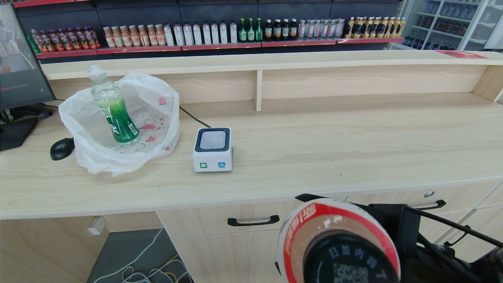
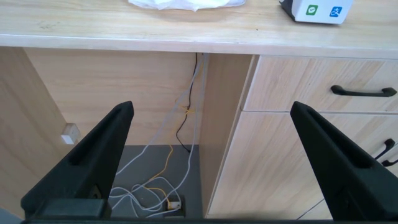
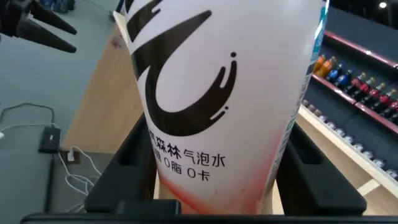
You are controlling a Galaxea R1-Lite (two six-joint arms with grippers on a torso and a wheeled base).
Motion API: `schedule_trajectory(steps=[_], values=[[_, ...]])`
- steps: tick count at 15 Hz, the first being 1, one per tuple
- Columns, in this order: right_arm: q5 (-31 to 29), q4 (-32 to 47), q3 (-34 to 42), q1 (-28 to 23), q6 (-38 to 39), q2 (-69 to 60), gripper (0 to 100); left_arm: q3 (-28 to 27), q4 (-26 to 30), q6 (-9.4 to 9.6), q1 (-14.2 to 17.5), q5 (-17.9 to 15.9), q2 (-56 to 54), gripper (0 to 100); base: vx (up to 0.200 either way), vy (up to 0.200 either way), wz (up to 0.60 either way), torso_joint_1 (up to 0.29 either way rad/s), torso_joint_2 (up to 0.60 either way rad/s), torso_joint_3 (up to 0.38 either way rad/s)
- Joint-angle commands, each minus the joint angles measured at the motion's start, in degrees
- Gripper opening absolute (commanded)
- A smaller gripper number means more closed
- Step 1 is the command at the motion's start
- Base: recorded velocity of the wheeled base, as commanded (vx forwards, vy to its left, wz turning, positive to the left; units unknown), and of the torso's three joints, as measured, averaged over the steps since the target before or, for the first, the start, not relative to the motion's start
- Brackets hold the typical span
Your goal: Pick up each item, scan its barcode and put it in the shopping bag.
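Landmark: the scanner [image 1: 212,149], which sits on the bench [image 1: 334,141] with its window facing up.

1. Mouse [image 1: 61,148]: on the bench, far left of the scanner, touching the outer wall of the shopping bag [image 1: 90,153].
2. Shopping bag: just left of the scanner, mouth open upward, walls slumped.
3. Green-labelled bottle [image 1: 116,114]: stands inside the bag, cap up. Its long axis leans so the cap tilts away from the scanner. The bag wall partly hides its base.
4. Left end effector [image 2: 211,109]: fingers spread wide with nothing between them. It is lower than the scanner, in front of the bench front, on the scanner's bag side. Loose cables [image 2: 155,186] lie on the floor beyond it.
5. White drink container [image 1: 338,239]: off the bench, in front of and to the right of the scanner, higher than the drawer handle [image 1: 253,221] and the bench top. It is seen nearly end-on from the head camera: one round end, red-banded with a dark centre, faces up towards it, and the long axis runs away downward. The far end is hidden, and the picture edge cuts off the near one.
6. Right end effector [image 3: 214,186]: its black fingers are pressed against opposite sides of the container's body [image 3: 217,112], pinching it. One fingertip pokes out past the container's edge.
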Motion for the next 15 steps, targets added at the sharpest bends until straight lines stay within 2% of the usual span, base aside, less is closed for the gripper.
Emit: schedule_trajectory(steps=[1, 5, 6, 8, 11, 13, 15], values=[[-1.61, 0.14, -0.45, -0.02, 5.14, 0.11, 0, 0.0, 0.0, -0.01, 0.0, 0.0, -0.02, 100, 0.0, 0.0, 0.0, 0.0, 0.0, 0.0], [-10.84, -0.03, -1.33, -0.02, 18.5, 1.96, 0, 0.0, 0.0, -0.01, 0.0, 0.0, -0.02, 100, 0.0, 0.0, 0.0, 0.0, 0.0, 0.0], [-17.17, -0.03, -1.68, -0.2, 26.5, 1.87, 0, 0.0, 0.0, -0.01, 0.0, 0.0, -0.02, 100, 0.0, 0.0, 0.0, 0.0, 0.0, 0.0], [-24.2, -0.03, -2.82, -1.96, 33.53, 1.61, 0, 0.0, 0.0, -0.01, 0.0, 0.0, -0.02, 100, 0.0, 0.0, 0.0, 0.0, 0.0, 0.0], [-28.24, -0.03, -2.65, -8.9, 36.08, 0.9, 0, 0.0, 0.0, -0.01, 0.0, 0.0, -0.02, 100, 0.0, 0.0, 0.0, 0.0, 0.0, 0.0], [-28.24, -0.03, -3.09, -14.7, 36.17, 1.17, 0, 0.0, 0.0, -0.01, 0.0, 0.0, -0.02, 100, 0.0, 0.0, 0.0, 0.0, 0.0, 0.0], [-28.42, -0.03, -5.37, -18.22, 37.04, 2.14, 0, 0.0, 0.0, 0.17, -0.09, 0.0, -0.02, 100, 0.0, 0.0, 0.0, 0.0, 0.0, 0.0]])
